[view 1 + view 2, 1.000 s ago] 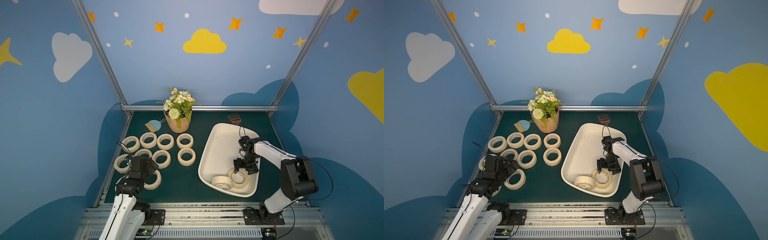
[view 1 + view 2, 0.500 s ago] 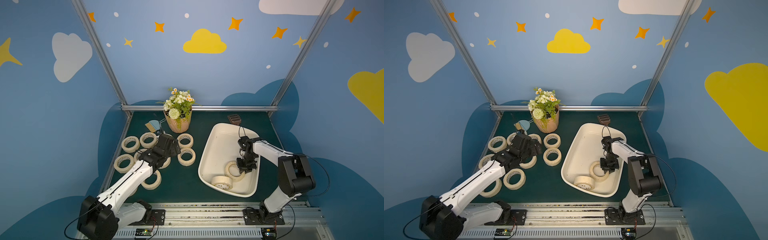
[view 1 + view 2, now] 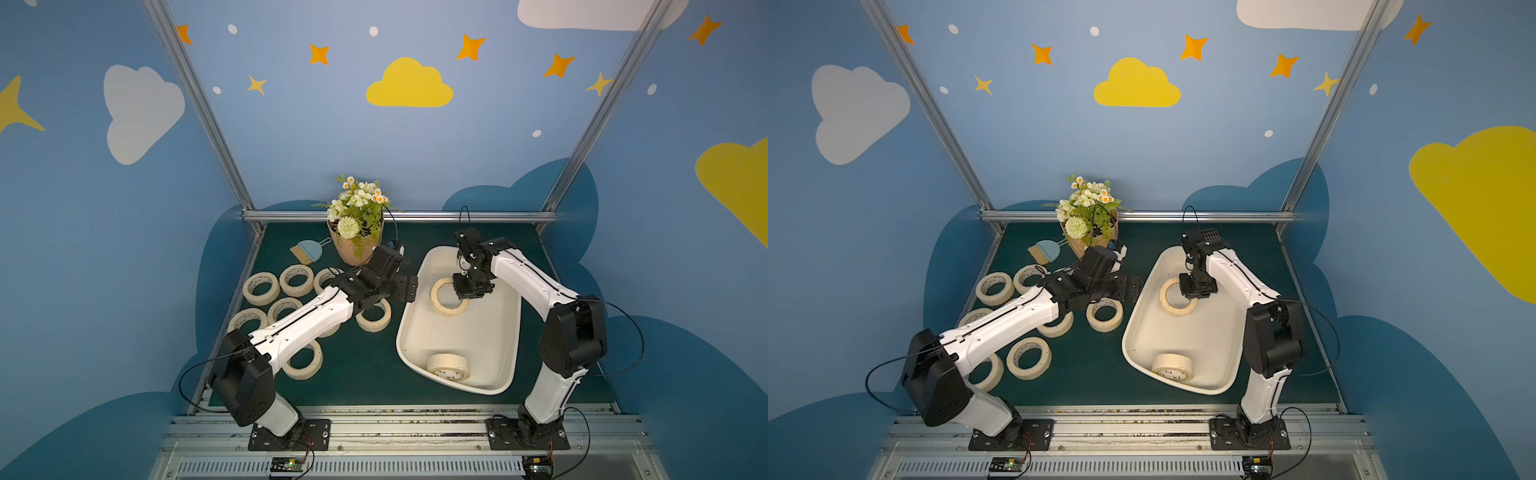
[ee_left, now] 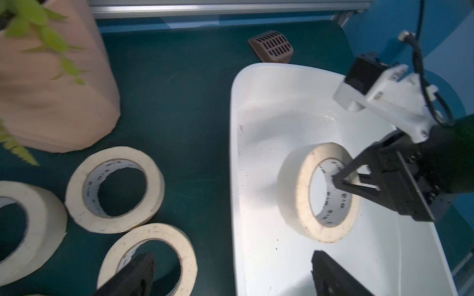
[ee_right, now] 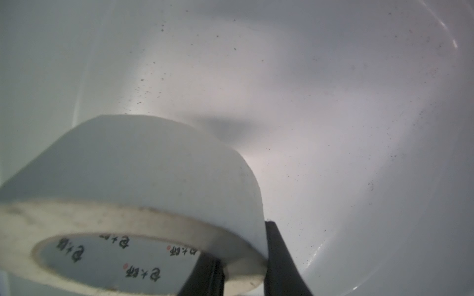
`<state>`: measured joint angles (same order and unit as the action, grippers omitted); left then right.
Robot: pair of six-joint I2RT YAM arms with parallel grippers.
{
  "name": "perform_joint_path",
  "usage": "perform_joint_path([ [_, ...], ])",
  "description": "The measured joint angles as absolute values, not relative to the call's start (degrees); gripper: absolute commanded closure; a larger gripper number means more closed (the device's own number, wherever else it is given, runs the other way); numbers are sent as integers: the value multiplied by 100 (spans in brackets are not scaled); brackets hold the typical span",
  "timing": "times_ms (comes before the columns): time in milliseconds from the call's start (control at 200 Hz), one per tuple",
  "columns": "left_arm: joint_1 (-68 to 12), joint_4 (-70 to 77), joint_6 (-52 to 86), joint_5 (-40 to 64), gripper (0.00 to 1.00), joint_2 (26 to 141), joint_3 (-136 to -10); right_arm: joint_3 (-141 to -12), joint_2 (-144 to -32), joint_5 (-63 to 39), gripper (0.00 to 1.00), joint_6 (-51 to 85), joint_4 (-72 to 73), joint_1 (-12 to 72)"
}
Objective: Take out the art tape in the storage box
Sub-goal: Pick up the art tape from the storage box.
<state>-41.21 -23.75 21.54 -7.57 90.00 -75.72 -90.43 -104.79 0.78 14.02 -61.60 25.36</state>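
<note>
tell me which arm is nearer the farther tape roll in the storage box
The right arm: its jaws are shut on that roll inside the storage box. The left arm hovers over the box's rim, jaws open.

Your right gripper [image 5: 242, 258] pinches the art tape [image 5: 143, 174] wall | one jaw inside core, one outside | speckled storage box [image 5: 333, 102] behind
</note>
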Motion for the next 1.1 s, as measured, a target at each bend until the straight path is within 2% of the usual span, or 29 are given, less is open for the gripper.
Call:
perform_joint_path([
  [260, -4405, -2510, 1822, -408, 2, 9655, -8156, -9596, -10615, -49, 100, 1345, -6525, 3087],
  [390, -4442, -2617, 1780, -381, 10, 10020, -8337, -9664, -10615, -99, 100, 1350, -6595, 3214],
  [541, -4436, -2915, 1732, -495, 33, 10451, -8593, -9664, -10613, -152, 100, 1367, -6652, 3264],
  [831, -4456, -3179, 1863, -819, 95, 10724, -8805, -9651, -10497, -294, 100, 1540, -6657, 3332],
  [901, -4486, -3232, 1879, -891, 96, 10739, -8807, -9649, -10451, -274, 100, 1627, -6676, 3369],
  [936, -4495, -3256, 1883, -917, 96, 10739, -8807, -9649, -10451, -281, 91, 1627, -6678, 3367],
  [1006, -4504, -3277, 1907, -939, 96, 10739, -8809, -9644, -10451, -294, 63, 1627, -6694, 3358],
  [1101, -4482, -3371, 1933, -945, 96, 10739, -8807, -9642, -10374, -405, 40, 1612, -6702, 3291],
])
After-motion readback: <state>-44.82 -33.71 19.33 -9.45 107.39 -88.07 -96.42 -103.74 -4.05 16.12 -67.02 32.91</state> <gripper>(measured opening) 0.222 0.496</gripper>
